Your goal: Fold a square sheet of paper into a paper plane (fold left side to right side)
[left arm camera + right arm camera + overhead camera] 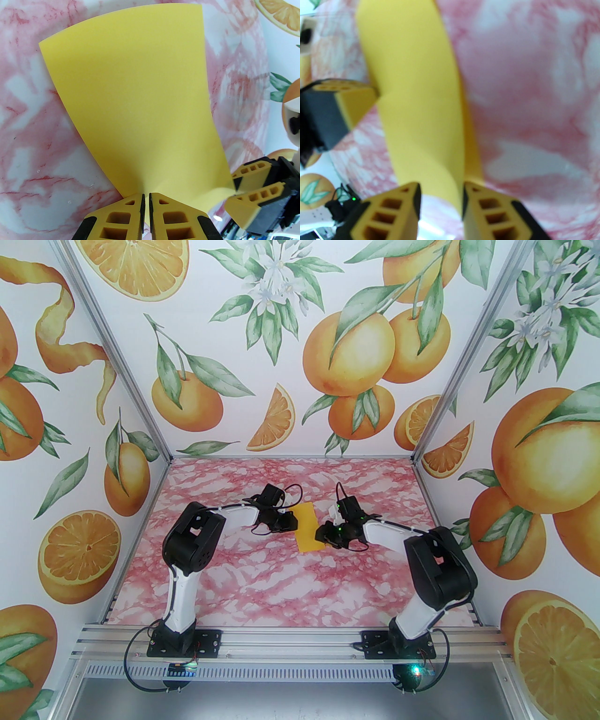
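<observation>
Tip: thin yellow-orange square sheet of paper [310, 530] sits mid pink marbled table [234, 577], left gripper [145, 199] pinched shut on its 9 o'clock edge, right gripper [441, 194] half-open straddling the 4 o'clock corner, so I'd carry that edge toward 3 o'clock and match edges before creasing.

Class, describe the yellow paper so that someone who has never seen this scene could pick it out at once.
Find the pink marbled table between the orange-print walls and look at its middle. There the square sheet of paper sits between the left gripper and the right gripper. It is a thin, plain yellow sheet, unlike the printed oranges on the walls.
</observation>
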